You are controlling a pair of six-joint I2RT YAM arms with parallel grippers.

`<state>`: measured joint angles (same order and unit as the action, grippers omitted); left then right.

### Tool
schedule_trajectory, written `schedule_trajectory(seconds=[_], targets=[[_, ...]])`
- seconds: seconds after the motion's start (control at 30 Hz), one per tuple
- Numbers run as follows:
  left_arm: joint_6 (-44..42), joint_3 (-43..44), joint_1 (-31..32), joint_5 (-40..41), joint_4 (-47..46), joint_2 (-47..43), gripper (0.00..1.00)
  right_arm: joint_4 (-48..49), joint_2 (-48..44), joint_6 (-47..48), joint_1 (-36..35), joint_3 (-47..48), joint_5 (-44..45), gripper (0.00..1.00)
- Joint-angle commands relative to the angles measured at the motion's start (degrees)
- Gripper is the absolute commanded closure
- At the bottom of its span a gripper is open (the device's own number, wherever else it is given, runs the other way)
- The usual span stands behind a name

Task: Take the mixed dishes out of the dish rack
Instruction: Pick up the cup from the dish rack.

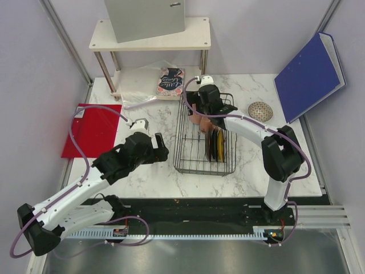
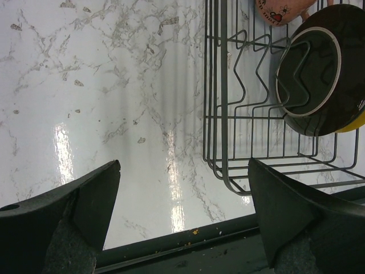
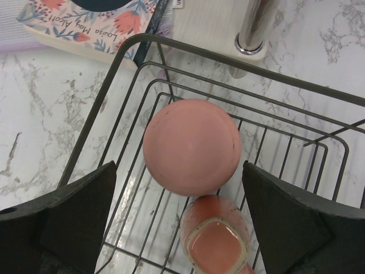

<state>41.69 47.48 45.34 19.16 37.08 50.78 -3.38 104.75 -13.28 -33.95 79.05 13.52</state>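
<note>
The rack (image 1: 204,137) sits mid-frame in the top view, with plates (image 1: 217,146) on edge at its lower right and the bowl (image 1: 260,111) on the table (image 1: 148,177) to its right. The right gripper (image 3: 179,168) hangs over the rack's upper end, its jaws wide apart either side of the upside-down cup (image 3: 191,145) and clear of it; the mug (image 3: 217,240) lies just below. The left gripper (image 2: 183,162), spread wide and empty, is over the table left of the rack.

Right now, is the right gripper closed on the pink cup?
No, the right gripper is open, fingers apart from the pink cup.
</note>
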Motion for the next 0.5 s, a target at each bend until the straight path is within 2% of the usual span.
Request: schedule_trajectory(seconds=[0.0,0.3,0.47], targets=[[-1.17,0.15,-0.08,0.35,-2.19,0.45,0.01,2.32,3.26,2.73,-0.15,5.41,4.32,0.02],[-1.44,-0.29,-0.08,1.23,-2.1,0.63,0.01,0.74,8.36,3.61,-0.23,9.37,3.71,0.04],[-1.79,-0.37,-0.08,1.32,-2.1,0.19,0.01,1.18,6.79,2.73,-0.15,7.18,3.71,0.16]])
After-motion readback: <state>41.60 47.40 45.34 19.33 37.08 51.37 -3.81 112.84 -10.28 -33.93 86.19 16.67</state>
